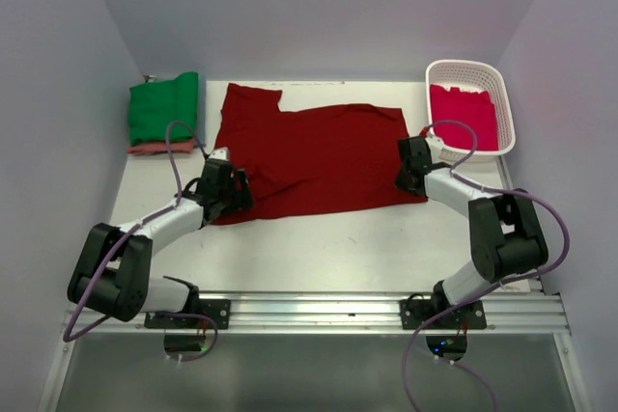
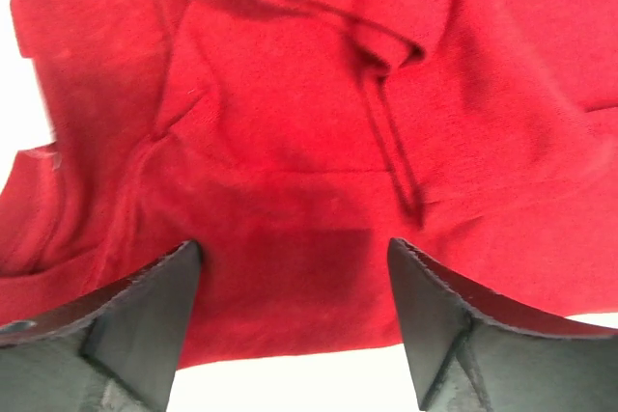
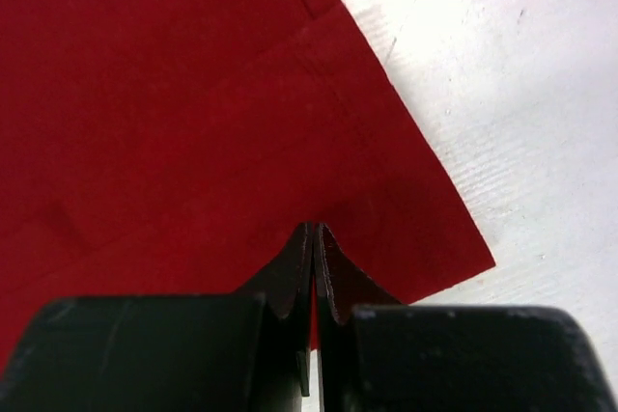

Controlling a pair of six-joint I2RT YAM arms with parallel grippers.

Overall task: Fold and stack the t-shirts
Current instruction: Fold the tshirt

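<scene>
A large dark red t-shirt (image 1: 309, 156) lies spread flat across the middle of the table, and it also fills the left wrist view (image 2: 290, 142) and the right wrist view (image 3: 174, 94). My left gripper (image 1: 235, 190) (image 2: 294, 248) is open over the shirt's near left edge, with cloth between its spread fingers. My right gripper (image 1: 406, 173) (image 3: 316, 229) is shut at the shirt's near right corner, the red cloth lying flat beneath its fingertips. A folded green t-shirt (image 1: 162, 108) rests on a salmon-pink one (image 1: 159, 149) at the far left. A crimson-pink t-shirt (image 1: 463, 115) lies in the basket.
A white lattice basket (image 1: 468, 67) stands at the far right corner. The white table (image 1: 319, 248) shows bare between the shirt and the arm bases. Grey walls close in on the left, back and right sides.
</scene>
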